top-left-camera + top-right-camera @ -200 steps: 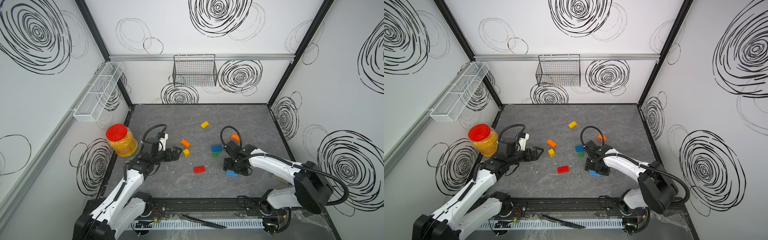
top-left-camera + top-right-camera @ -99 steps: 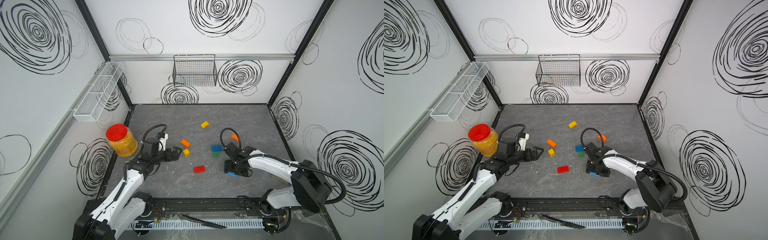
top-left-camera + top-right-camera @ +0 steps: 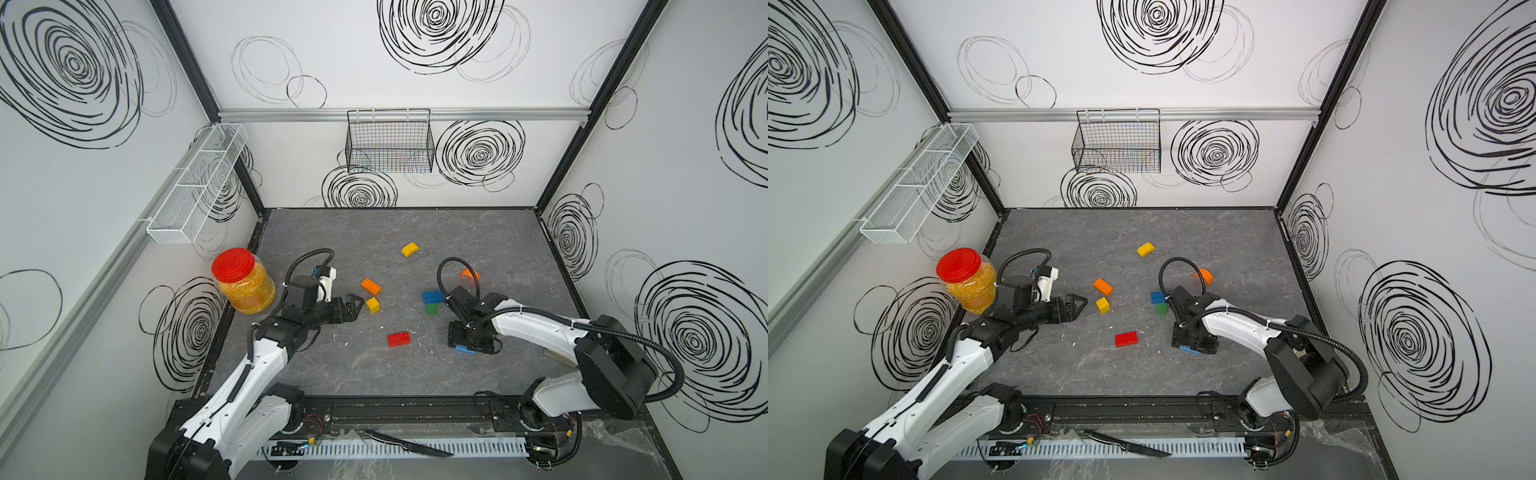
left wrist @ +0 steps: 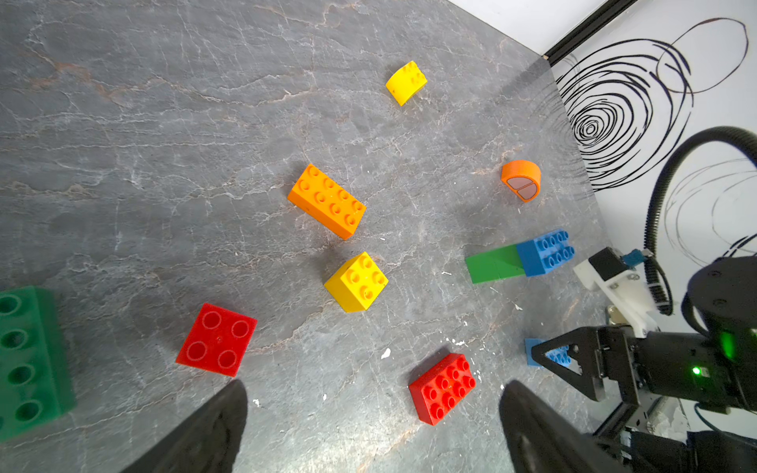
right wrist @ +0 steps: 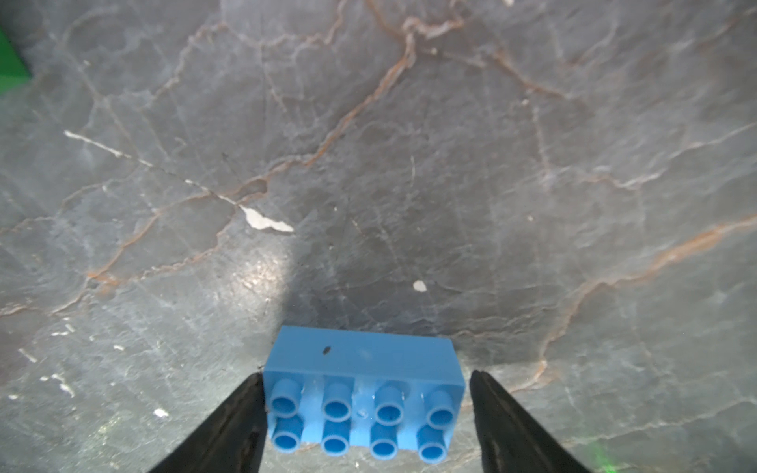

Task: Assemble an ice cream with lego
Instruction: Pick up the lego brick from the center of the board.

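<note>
Lying on the grey table, lego bricks are waiting | left gripper is hovering open, empty, well apart | right gripper is standing open astride the blue eight-stud brick | its long axis is running jaw to jaw, fingers just beside both short ends

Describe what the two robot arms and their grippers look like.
The left arm and right arm have white shells with black joints. A black ribbed cable loops over each wrist. The left gripper and right gripper are black, with triangular, tapering fingers; a green light glows on the right one.
</note>
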`<state>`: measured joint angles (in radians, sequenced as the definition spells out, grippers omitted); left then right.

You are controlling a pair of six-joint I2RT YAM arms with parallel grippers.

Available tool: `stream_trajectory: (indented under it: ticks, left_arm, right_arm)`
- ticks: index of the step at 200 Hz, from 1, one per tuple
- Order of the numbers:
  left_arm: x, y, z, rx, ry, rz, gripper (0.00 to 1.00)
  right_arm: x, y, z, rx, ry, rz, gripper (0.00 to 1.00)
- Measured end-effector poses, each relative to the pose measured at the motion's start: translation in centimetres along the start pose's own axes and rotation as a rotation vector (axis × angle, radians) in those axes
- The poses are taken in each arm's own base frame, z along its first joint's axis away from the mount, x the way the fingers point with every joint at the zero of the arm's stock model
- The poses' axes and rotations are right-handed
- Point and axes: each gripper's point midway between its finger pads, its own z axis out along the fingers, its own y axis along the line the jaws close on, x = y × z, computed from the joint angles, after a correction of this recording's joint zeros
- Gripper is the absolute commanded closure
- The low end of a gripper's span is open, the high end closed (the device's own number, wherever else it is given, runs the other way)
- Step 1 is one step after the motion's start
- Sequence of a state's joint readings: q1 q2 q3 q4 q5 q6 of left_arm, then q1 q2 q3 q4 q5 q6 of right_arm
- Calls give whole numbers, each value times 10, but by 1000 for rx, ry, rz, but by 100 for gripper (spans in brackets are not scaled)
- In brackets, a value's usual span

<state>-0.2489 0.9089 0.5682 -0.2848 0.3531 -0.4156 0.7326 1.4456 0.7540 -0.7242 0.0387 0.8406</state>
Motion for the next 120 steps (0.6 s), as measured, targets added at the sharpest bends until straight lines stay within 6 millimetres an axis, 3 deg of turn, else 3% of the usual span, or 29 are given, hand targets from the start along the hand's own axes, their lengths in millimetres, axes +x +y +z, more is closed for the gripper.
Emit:
stream_trajectory:
  ticks: [76, 120]
  left_arm:
    - [1, 0, 0, -2, 4, -2, 1]
    - [1, 0, 0, -2, 3, -1, 1]
  right_arm:
    - [1, 0, 1, 4, 1, 14, 43]
    - [1, 0, -5, 9, 8, 12, 47]
